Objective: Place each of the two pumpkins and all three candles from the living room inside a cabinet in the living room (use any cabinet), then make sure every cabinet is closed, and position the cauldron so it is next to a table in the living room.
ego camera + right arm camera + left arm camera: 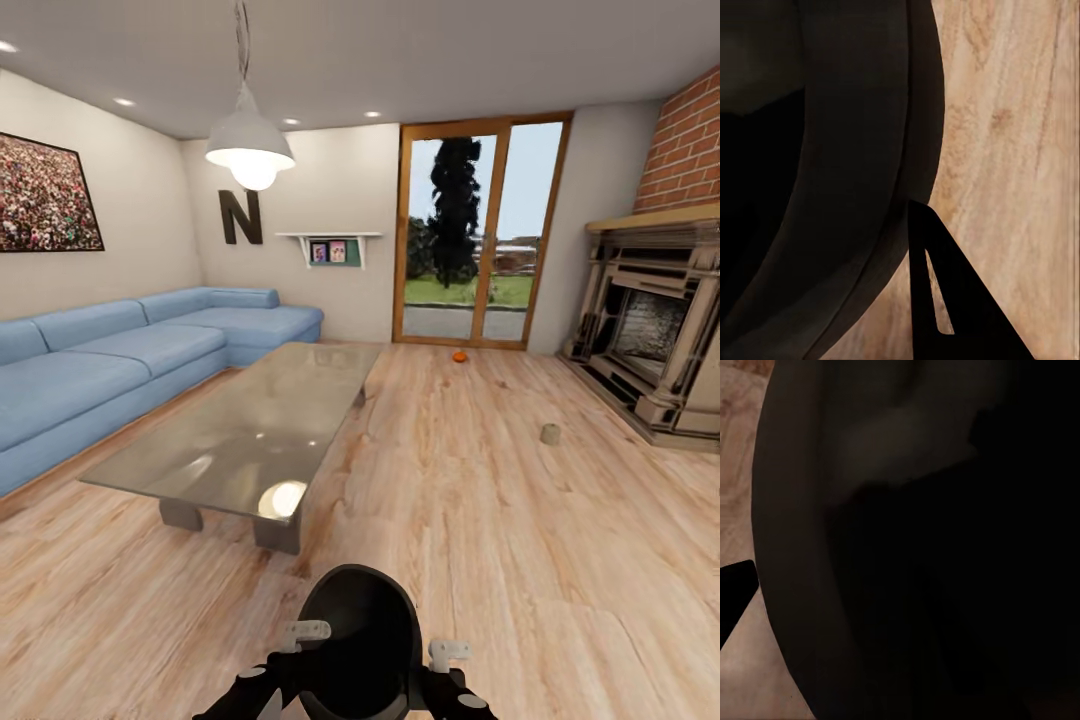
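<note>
Head view shows the cauldron (358, 640) at the bottom edge of the frame, held up between the two arms, its lower part cut off by the frame. The left gripper (290, 650) sits against the pot's left flank and the right gripper (440, 668) against its right flank; both are partly hidden by the pot and the frame edge, and whether their jaws are spread or pressed together cannot be told. Left wrist view is almost wholly dark: the cauldron (870, 510) wall stands very close to the lens, with a strip of wooden floor (739, 472) and a black corner of a finger (735, 589) at one side. Right wrist view shows the curved rim of the cauldron (862, 150) beside one dark fingertip (945, 300) over the floor (1020, 150); contact between them cannot be confirmed. The pot's interior reads as black, and no contents can be made out. The table (250, 430) stands ahead and to the left, its grey glass top bare and reflecting the lamp (250, 145). One pumpkin (459, 356) lies on the floor (480, 520) near the glass door (480, 230). One candle (549, 433) stands on the floor near the fireplace (650, 330). A blue sofa (120, 350) lines the left wall.
</note>
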Available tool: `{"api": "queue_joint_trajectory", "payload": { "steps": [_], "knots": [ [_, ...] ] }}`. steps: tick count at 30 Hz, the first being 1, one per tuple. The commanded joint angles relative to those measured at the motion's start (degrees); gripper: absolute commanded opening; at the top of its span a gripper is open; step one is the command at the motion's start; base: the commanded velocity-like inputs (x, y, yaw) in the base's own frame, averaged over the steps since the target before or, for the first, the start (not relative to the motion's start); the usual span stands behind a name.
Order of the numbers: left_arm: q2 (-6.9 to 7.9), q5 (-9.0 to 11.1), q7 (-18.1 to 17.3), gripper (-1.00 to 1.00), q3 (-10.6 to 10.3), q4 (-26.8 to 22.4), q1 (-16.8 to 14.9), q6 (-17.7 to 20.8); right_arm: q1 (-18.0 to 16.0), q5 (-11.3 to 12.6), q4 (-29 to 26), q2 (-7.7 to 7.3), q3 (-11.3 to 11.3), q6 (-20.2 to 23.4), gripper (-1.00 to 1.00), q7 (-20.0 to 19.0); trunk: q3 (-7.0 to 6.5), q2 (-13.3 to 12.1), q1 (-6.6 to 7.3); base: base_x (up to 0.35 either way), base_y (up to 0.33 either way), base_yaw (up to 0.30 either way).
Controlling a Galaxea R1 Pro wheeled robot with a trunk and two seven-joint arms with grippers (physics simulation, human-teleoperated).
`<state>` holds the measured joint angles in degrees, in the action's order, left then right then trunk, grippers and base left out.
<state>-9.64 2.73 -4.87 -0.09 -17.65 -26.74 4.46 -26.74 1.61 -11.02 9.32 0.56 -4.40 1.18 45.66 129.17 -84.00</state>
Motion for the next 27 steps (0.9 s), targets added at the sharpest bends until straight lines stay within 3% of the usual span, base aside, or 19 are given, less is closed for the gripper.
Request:
{"api": "queue_joint_trajectory", "payload": {
  "steps": [1,10,27],
  "knots": [
    [-0.03,0.26,-0.14,-1.00,-0.26,-0.11,0.02,0.37,-0.07,0.41,-0.40,0.08,-0.21,-0.17,-1.00,-0.65,0.05,0.03,0.02,0.000,-0.313,0.003],
    [-0.03,0.26,-0.11,-1.00,-0.26,-0.11,0.02,0.37,-0.07,0.41,-0.40,0.08,-0.21,-0.16,-1.00,-0.61,0.05,0.03,0.02,0.000,-0.315,0.041],
    [-0.03,0.26,-0.14,-1.00,-0.26,-0.11,0.02,0.37,-0.07,0.41,-0.40,0.12,-0.21,-0.09,-1.00,-0.57,0.05,0.03,0.02,0.127,-0.302,0.260]
  ]
}}
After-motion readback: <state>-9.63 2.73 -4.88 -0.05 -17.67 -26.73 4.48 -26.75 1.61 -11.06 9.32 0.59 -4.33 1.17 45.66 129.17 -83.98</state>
